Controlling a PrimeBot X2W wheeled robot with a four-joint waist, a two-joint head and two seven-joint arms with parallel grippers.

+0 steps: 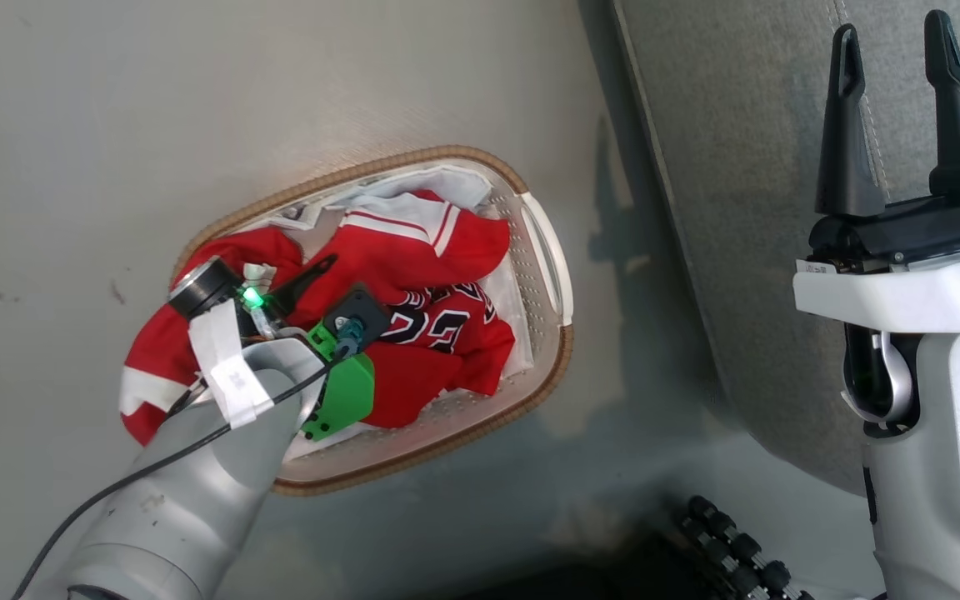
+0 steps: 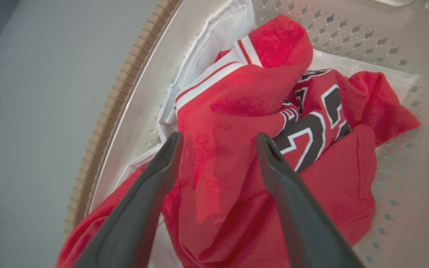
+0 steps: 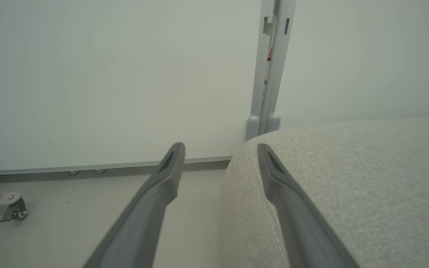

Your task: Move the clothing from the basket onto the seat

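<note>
Clothing [image 1: 413, 250] lying heaped in basket [image 1: 548, 367], at 9 o'clock of seat [image 1: 738, 208]. Left gripper [image 2: 218, 139] hanging spread astride a red fold: left wrist view showing the gap, head view masking it. Right gripper [image 1: 892, 25] hanging spread over seat; right wrist view adding wall [image 3: 106, 74] at 12 o'clock.

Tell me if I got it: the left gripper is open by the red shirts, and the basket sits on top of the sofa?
Not quite. The basket sits on the floor beside the sofa, not on top of it; the head view shows that. The rest holds: the left gripper is open by the red shirts.
</note>
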